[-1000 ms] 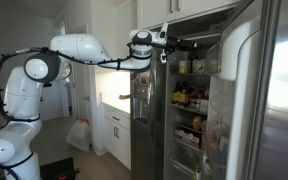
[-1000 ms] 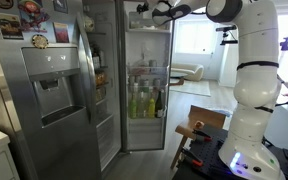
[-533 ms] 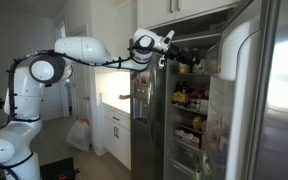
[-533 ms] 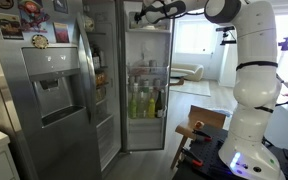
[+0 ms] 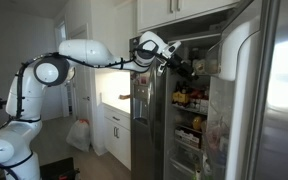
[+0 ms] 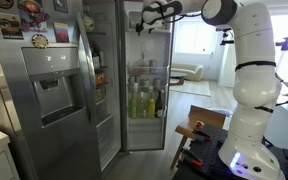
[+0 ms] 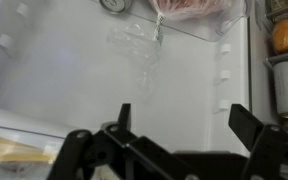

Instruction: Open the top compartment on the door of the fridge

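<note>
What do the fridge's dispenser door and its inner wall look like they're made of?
Dispenser door: probably brushed stainless steel, grey with a soft, streaky sheen. Inner wall: seemingly moulded white plastic, smooth and faintly glossy, with small raised shelf tabs.

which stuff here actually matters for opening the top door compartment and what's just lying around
For the job: gripper, fridge door, top compartment.

Just lying about: bottles, bag, magnets, dispenser.
</note>
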Controlling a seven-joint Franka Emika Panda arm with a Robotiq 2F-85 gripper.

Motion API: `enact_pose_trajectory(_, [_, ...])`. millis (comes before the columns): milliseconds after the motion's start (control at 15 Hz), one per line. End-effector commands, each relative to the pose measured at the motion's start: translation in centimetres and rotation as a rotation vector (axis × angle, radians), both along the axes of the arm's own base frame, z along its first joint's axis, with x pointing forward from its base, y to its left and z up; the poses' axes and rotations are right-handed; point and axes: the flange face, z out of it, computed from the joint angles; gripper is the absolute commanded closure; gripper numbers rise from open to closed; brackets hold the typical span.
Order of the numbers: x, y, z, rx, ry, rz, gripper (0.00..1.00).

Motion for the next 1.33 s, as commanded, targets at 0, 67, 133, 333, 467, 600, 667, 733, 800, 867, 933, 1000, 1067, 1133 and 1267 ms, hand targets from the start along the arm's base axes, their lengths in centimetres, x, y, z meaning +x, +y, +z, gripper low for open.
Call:
enact_pose_trajectory(0, [0.1,-1.4,0.2,-0.005,0.003,-0.023,0.00])
enact_pose_trajectory(67, [0.1,-1.7,0.1,-0.006,0.001,-0.030,0.00])
enact_pose_trajectory(133, [0.1,-2.0,0.0,-0.008,-0.007,-0.034,0.00])
enact_pose_trajectory(333, [0.3,-2.5,-0.3,-0.006,-0.064,-0.037,0.00])
enact_pose_trajectory(467, [0.6,-2.5,-0.3,0.003,-0.106,-0.031,0.00])
enact_pose_trajectory(600, [0.8,-2.5,-0.3,0.006,-0.146,-0.024,0.00])
enact_pose_trajectory(667, [1.0,-2.5,-0.3,0.007,-0.164,-0.025,0.00])
enact_pose_trajectory(733, [1.0,-2.5,-0.3,0.006,-0.178,-0.026,0.00])
enact_pose_trajectory(800, [1.1,-2.5,-0.2,0.008,-0.194,-0.030,0.00])
enact_pose_trajectory(867, [1.1,-2.6,-0.1,0.007,-0.205,-0.031,0.00])
enact_pose_trajectory(933, [1.0,-2.6,0.1,0.005,-0.219,-0.034,0.00])
enact_pose_trajectory(1000, [0.9,-2.6,0.3,0.004,-0.232,-0.037,0.00])
enact_pose_trajectory(1067, [0.8,-2.7,0.6,0.002,-0.246,-0.040,0.00])
enact_pose_trajectory(1133, [0.7,-2.8,0.8,0.001,-0.259,-0.043,0.00])
enact_pose_trajectory(1267, [0.5,-3.1,1.2,-0.001,-0.282,-0.050,0.00])
